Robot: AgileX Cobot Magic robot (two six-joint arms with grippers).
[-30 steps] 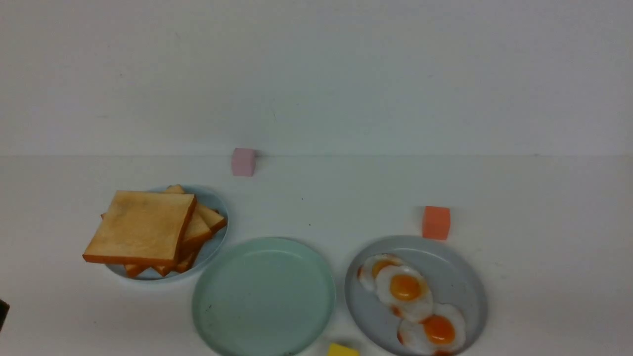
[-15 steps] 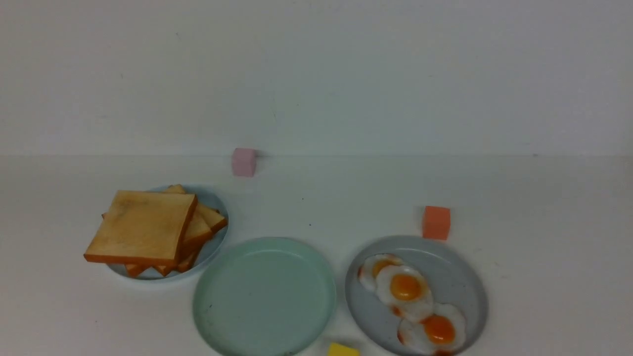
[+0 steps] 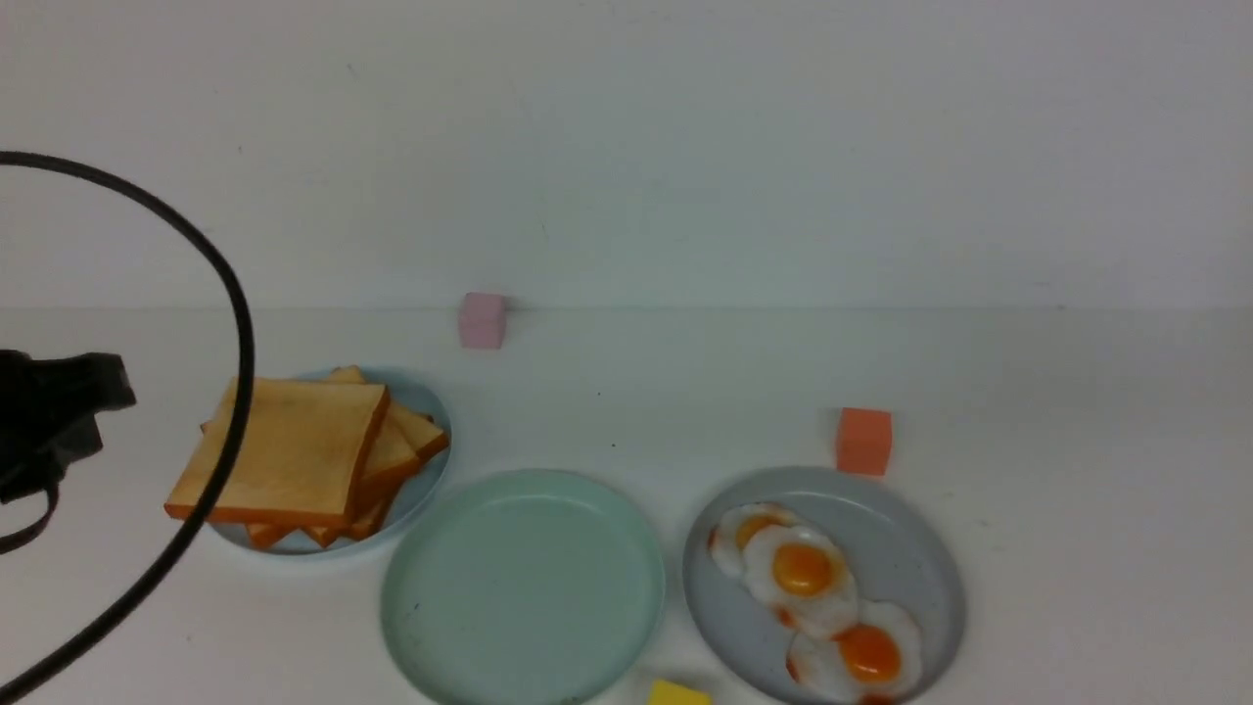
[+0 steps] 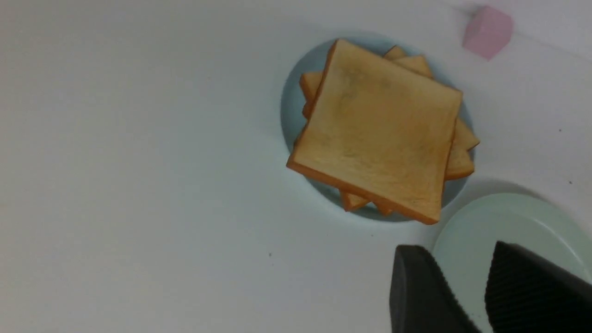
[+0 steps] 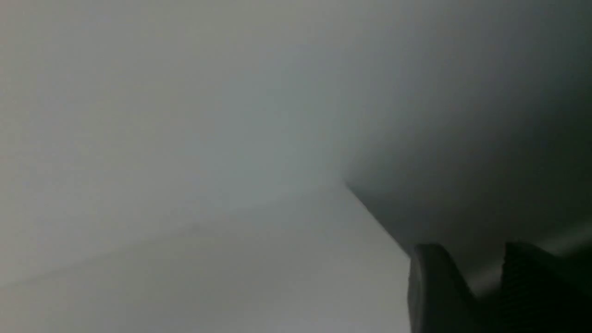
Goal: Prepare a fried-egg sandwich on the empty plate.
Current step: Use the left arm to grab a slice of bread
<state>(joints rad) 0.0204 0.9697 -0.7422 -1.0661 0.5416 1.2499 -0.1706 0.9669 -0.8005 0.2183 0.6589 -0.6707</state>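
The empty plate, pale mint green, sits at the front centre with nothing on it. No fried-egg sandwich is in view. A loose pile of toast slices lies on a light-blue plate to its left. Three fried eggs overlap on a grey-blue plate to its right. My left arm is at the left edge, beside the toast. In the left wrist view my left gripper is open and empty, above the mint plate's rim and short of the toast. My right gripper is open, facing only blank surface.
A pink cube stands at the back by the wall. An orange cube sits just behind the egg plate. A yellow block lies at the front edge between the two front plates. A black cable loops over the left side.
My left arm and its black cable have come into the front view from the left, reaching beside the toast pile. Plates, toast and eggs have not moved.
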